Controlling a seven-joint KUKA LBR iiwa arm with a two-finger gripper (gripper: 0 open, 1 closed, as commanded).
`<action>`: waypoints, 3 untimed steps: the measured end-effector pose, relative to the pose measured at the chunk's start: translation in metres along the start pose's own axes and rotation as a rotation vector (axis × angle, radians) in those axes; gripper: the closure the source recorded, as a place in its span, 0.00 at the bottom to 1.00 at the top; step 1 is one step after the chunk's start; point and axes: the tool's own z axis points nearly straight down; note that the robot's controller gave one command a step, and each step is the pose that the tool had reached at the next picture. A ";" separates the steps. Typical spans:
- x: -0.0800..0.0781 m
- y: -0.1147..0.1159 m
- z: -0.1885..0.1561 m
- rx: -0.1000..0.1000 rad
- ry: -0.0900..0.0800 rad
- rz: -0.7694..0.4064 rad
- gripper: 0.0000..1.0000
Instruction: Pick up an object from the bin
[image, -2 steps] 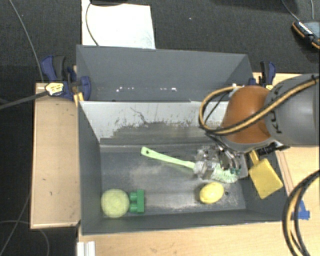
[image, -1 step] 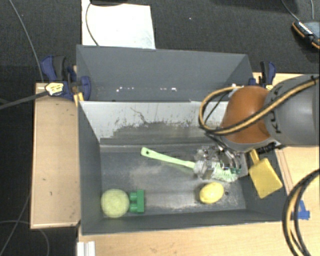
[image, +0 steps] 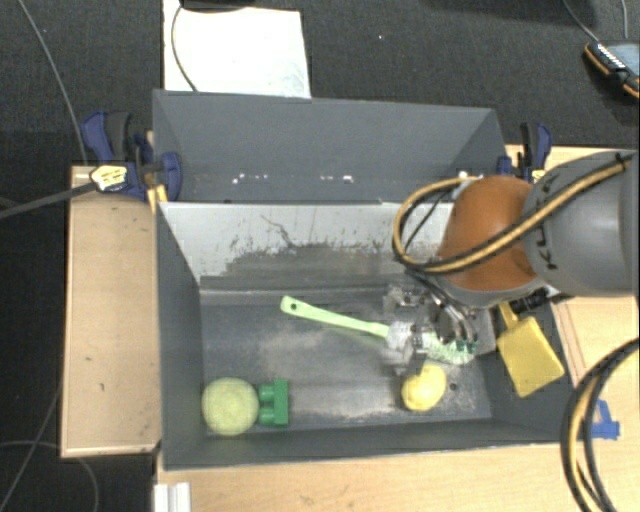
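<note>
Nearest me, against the front wall of the bin (image: 340, 445), a pale green fuzzy ball (image: 229, 406) sits in the left corner. A small green block (image: 274, 402) touches its right side. Both are well apart from where I have the arm.

Further right along that front strip lies a small yellow lump (image: 423, 389), rounded and roughly lemon-shaped. It is just on my side of the tool (image: 428, 335), almost under it.

The tool is low over the right part of the floor, hanging from the orange wrist cover (image: 485, 235). I cannot tell from here whether it is spread or pressed together, because the wrist and cables crowd that spot. A green-and-white bit (image: 457, 350) shows beside it. It may be the head of the utensil, but I would not swear to it.

The thing I take as the target is the light green long-handled utensil (image: 330, 318). It lies flat on the floor with its long axis running from the left-centre down to the right, and its right end meets the tool. So the handle stretches away to the left of the tool, and any grip would have to close across that line, not along it.

A yellow block (image: 528, 357) leans on the right wall, beyond the tool.
</note>
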 end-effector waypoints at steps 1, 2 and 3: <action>0.000 0.000 0.000 0.000 0.000 0.000 0.00; 0.000 -0.027 0.002 -0.001 -0.002 0.036 1.00; 0.000 -0.027 0.002 -0.001 -0.002 0.036 1.00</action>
